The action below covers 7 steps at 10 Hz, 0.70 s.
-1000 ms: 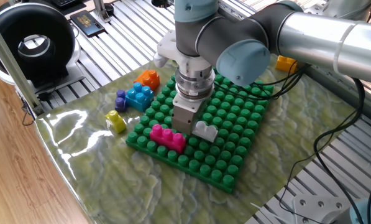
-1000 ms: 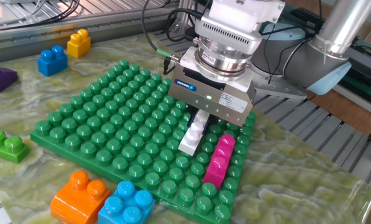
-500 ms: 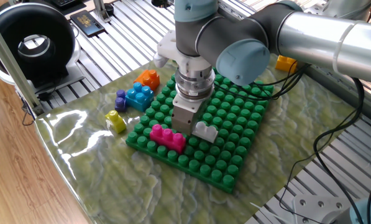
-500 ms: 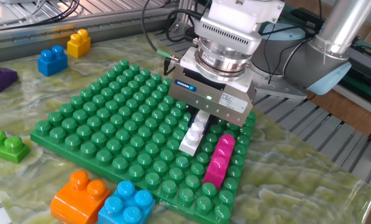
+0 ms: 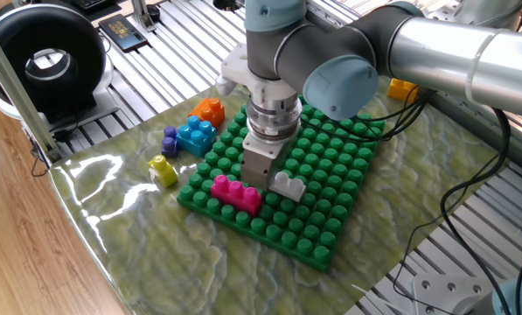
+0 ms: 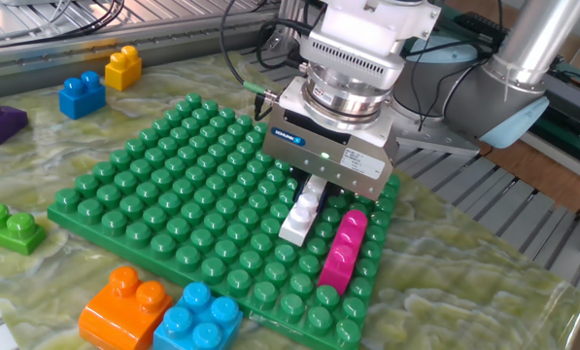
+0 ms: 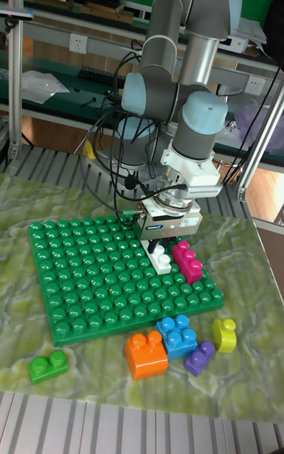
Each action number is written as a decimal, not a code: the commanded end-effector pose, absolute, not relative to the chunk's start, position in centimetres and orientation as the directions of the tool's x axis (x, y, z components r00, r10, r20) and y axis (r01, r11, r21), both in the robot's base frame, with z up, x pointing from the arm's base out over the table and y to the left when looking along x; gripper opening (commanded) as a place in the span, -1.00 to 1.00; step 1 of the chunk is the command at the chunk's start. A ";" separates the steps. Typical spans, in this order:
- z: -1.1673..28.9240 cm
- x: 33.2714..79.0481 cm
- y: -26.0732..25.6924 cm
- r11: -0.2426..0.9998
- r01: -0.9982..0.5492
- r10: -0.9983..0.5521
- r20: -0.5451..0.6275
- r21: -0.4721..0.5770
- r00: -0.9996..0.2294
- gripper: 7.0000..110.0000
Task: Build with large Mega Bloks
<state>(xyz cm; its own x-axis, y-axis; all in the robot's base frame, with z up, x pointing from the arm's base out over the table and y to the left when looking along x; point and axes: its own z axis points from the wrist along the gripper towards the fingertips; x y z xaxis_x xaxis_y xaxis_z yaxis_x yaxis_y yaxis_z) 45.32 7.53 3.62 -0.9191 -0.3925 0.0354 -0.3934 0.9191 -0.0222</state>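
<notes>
Two bricks, white [image 6: 304, 211] and magenta [image 6: 341, 249], lie parallel on the baseplate [image 6: 173, 194]; fingers [image 6: 314, 185] grip unclear.

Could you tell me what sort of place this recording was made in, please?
Most likely a robotics lab. The robot arm stands at a workbench of ribbed aluminium rails, cables run around it, and in the tall fixed view shelves with equipment line the wall behind.

Arm bent downward, pincer [image 6: 312, 191] vertical just above the surface.
</notes>
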 end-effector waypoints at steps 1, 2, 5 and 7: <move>3.7 45.3 8.0 0.928 -0.373 -0.373 0.036 -0.002 -0.927 -1.00; 3.7 45.4 8.1 0.930 -0.369 -0.368 0.037 0.000 -0.929 -1.00; 3.7 45.3 8.3 0.931 -0.364 -0.365 0.039 0.012 -0.930 -1.00; 3.6 45.4 8.2 0.932 -0.363 -0.363 0.038 0.017 -0.931 -1.00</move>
<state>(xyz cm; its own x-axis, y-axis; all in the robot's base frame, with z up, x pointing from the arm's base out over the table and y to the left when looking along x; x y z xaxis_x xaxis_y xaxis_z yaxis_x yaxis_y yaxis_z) 45.28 8.03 3.58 -0.9267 -0.3734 0.0425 -0.3737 0.9275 -0.0002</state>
